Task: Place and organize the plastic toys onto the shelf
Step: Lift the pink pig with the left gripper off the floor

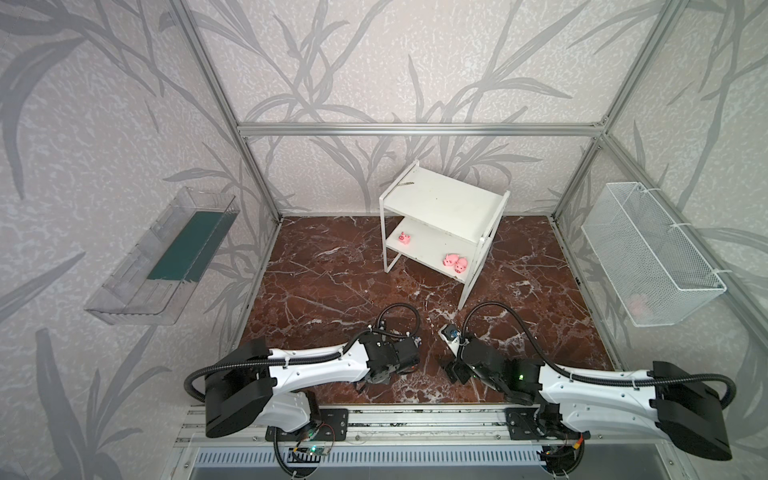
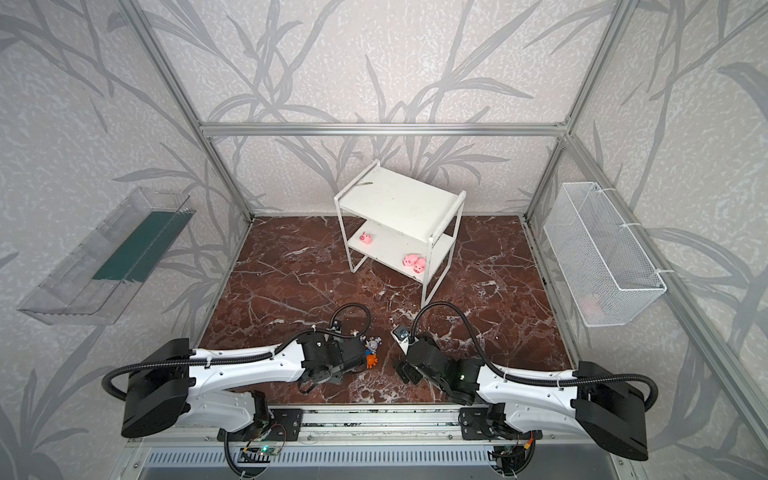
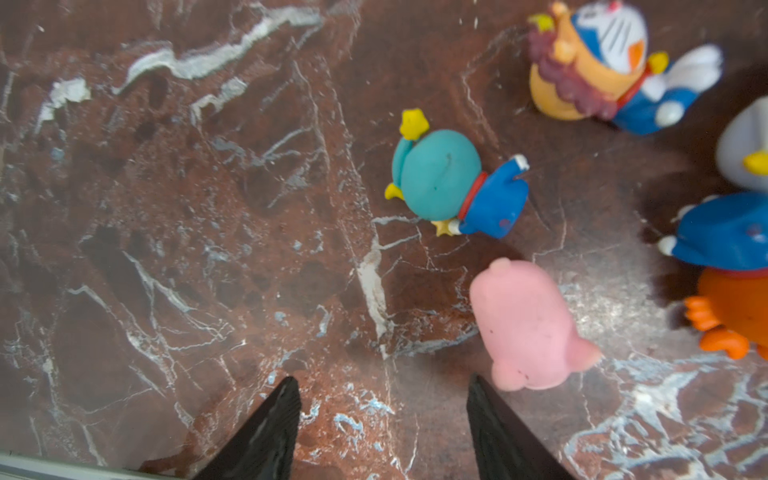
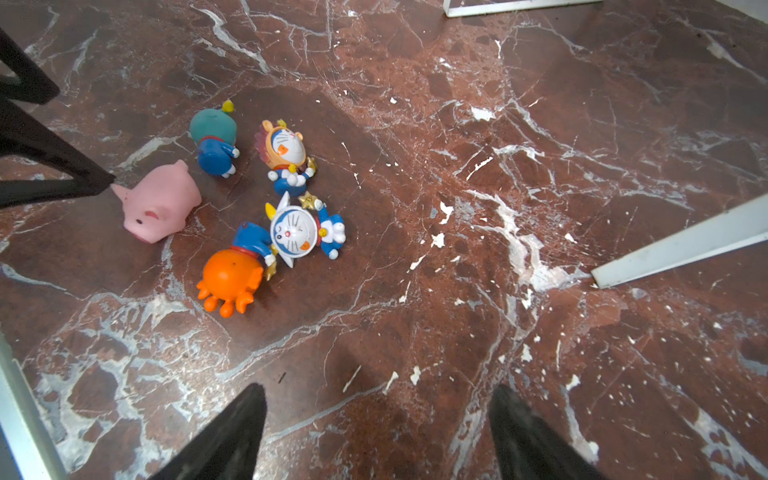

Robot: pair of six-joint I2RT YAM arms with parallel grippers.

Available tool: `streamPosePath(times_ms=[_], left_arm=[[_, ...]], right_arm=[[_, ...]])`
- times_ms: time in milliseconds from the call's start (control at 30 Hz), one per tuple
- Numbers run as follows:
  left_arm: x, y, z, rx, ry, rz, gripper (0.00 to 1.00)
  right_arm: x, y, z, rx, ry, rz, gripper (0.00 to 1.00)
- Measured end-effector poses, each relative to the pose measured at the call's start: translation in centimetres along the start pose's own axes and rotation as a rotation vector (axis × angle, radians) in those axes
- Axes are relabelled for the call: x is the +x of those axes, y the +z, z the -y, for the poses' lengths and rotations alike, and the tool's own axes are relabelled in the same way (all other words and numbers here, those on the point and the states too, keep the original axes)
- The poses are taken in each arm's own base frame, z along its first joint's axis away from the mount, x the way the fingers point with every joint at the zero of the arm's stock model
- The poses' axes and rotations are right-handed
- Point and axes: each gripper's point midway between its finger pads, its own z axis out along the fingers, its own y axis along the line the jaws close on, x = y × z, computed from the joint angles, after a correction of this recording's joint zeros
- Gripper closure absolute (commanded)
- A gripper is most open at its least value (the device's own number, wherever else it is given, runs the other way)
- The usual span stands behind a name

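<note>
Left wrist view: left gripper (image 3: 382, 380) is seen partly open, empty, just beside pink pig (image 3: 528, 324); orange figurine (image 3: 731, 307) is cut off at edge; in right wrist view, right gripper (image 4: 378, 387) is seen wide open, empty. Three pigs (image 1: 449, 260) are noted on shelf (image 1: 444, 199) lower board.

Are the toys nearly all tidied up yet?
Done: a lone pink pig and a pair of pigs sit on the lower board of the shelf. In hand: nothing. The left pincer stands open beside the fourth pig on the floor; the right pincer is open too. Left: that pig, the teal figurine, lion-maned figurine, white-helmet figurine and orange figurine.
</note>
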Motion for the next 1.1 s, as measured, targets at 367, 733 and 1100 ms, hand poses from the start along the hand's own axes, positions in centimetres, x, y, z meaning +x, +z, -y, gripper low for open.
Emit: streamPosePath(times_ms=[367,733,1100], left_arm=[[-0.4,-0.7,4.1,0.254,-0.033,0.023,0.34],[-0.2,1.9,4.6,0.148,-0.065,-0.023,0.37],[-0.6,1.6,3.9,0.166,-0.080,0.010,0.39]], right_arm=[[0.1,0.1,0.0,0.001,-0.001,-0.003,0.15],[-0.1,-0.1,0.0,-0.001,0.001,0.005,0.15],[-0.2,-0.2,-0.9,-0.053,-0.010,0.005,0.08]])
